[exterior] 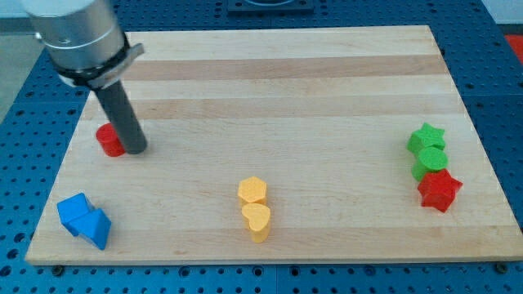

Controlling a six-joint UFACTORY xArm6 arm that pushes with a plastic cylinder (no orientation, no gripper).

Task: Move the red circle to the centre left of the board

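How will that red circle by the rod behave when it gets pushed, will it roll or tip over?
The red circle looks short and flat-bottomed, so it probably slides rather than rolls or tips. Its round side may let it slip off my tip, which sits against its right edge. The wooden board looks smooth, so likely little drag.

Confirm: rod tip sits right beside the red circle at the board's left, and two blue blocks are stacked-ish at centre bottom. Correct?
One error. The two centre-bottom blocks are yellow, not blue; the blue blocks lie at the view's bottom left. The rest holds: my tip sits right beside the red circle at the board's left, per the camera view.
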